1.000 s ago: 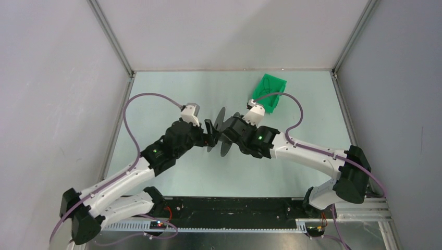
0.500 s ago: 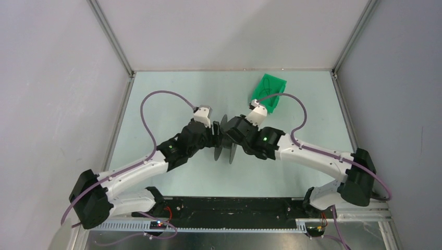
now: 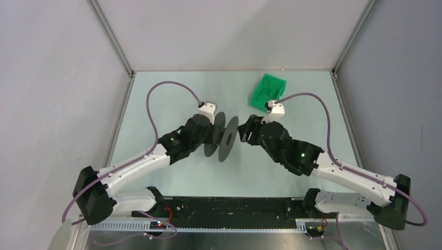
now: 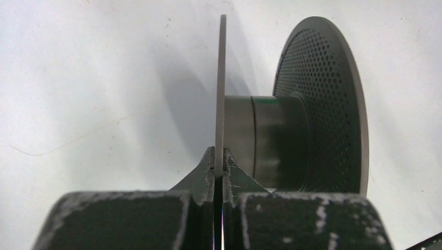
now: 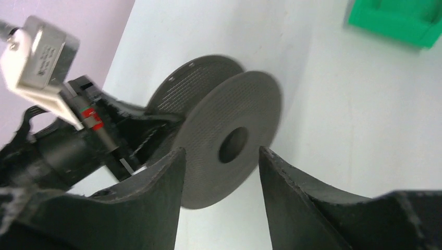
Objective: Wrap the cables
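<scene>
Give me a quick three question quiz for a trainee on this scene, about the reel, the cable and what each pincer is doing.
1. True or false: the left pincer is shut on one flange of the black reel.
2. Fill in: the right pincer has its jaws ____, with nothing between them.
3. Where does the thin dark cable lie? A, wound on the reel's hub; B, in the green bin; C, gripped by the right pincer.
Key: 1 true; 2 open; 3 B.
</scene>
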You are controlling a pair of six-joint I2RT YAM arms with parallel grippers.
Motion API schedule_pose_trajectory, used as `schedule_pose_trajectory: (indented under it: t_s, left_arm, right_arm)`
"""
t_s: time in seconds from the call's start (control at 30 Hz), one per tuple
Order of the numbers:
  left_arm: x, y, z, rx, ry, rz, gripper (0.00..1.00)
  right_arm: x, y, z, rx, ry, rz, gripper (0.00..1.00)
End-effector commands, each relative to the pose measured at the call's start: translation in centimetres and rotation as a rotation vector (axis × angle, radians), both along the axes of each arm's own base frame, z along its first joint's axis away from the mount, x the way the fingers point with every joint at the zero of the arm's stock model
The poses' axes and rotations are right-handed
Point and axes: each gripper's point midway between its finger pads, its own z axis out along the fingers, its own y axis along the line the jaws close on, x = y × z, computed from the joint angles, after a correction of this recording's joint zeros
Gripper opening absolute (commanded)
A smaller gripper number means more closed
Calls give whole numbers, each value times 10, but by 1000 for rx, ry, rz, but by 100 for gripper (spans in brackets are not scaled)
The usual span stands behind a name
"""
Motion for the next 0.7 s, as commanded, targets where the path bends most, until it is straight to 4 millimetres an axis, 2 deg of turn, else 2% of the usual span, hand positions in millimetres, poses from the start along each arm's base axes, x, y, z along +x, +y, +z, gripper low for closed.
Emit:
schedule_pose_trajectory:
  t_s: [0.0,0.03,0.07,0.1,0.13,0.17,0.23,0.27,0.3,0.33,0.37,0.4,0.43,0.47,0.5,0.53,0.57,0.6,0.67]
  left_arm:
    - [3,10,63,2,-117,-11,0]
    - [-3,10,64,5,-103,-33,0]
    - [-6,9,74,-9,-114,-62,0]
    - [-10,11,81,-5,-115,-75,0]
    - [-12,13,84,10,-122,-90,0]
    - [-15,19,88,25,-123,-93,0]
    - [-19,28,88,69,-129,-106,0]
    - [-21,31,87,97,-137,-125,0]
    - [-25,35,82,109,-138,-136,0]
    - [-27,38,80,125,-143,-149,0]
    - [-31,41,75,135,-144,-158,0]
    - [-31,44,72,141,-145,-153,0]
    - [-33,47,66,149,-141,-150,0]
    - [-33,51,65,159,-144,-139,0]
    - [-33,52,64,168,-147,-135,0]
    - [-30,57,64,182,-154,-108,0]
    - [-27,63,66,191,-163,-74,0]
    - [-26,65,67,193,-168,-61,0]
    - [-26,69,67,195,-171,-37,0]
  right_arm:
    - [17,-27,39,-63,-207,41,60]
    - [27,-42,38,-104,-232,20,60]
    - [30,-43,40,-103,-242,43,60]
    - [44,-59,38,-135,-254,9,60]
    - [47,-59,38,-136,-261,36,60]
    - [60,-68,38,-160,-281,37,60]
    - [80,-78,36,-197,-312,53,58]
    - [89,-79,29,-225,-308,59,58]
    - [103,-88,35,-250,-355,43,58]
    - [115,-90,26,-280,-349,36,58]
    - [129,-100,31,-311,-387,7,57]
    - [143,-102,17,-357,-378,6,57]
    - [157,-111,21,-357,-407,-28,56]
    - [171,-113,5,-394,-388,-30,55]
    - [183,-121,7,-400,-412,-59,55]
    - [198,-129,-7,-435,-390,-68,54]
    - [205,-128,-12,-442,-394,-48,53]
    - [219,-132,-25,-469,-366,-39,52]
    - [237,-128,-44,-493,-324,35,51]
